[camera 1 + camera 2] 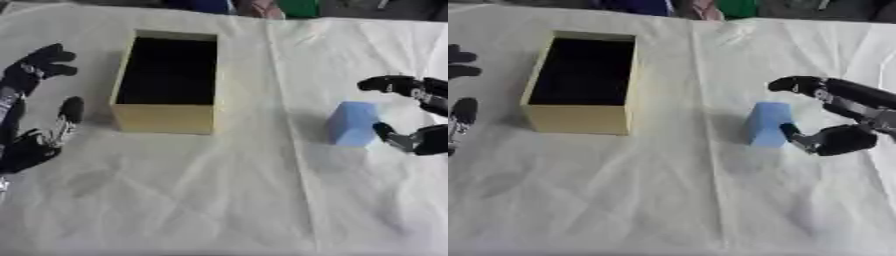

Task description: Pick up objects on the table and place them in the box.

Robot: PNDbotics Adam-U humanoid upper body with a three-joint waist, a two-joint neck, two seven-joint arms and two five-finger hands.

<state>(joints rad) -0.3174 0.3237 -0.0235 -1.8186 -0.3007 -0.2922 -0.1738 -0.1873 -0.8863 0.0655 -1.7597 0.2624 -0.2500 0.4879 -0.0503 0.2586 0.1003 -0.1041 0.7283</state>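
Note:
A light blue block (767, 124) stands on the white cloth to the right of centre. My right hand (843, 116) comes in from the right edge, open, with fingers spread above and a thumb low beside the block's right face; whether it touches the block I cannot tell. The yellow box (168, 120) with a dark inside sits left of centre, open at the top, nothing seen in it. My left hand (39, 100) rests open at the left edge, fingers up, apart from the box.
A white wrinkled cloth (227, 200) covers the table, with a fold line running down its middle. Coloured shapes (254, 7) show along the far edge.

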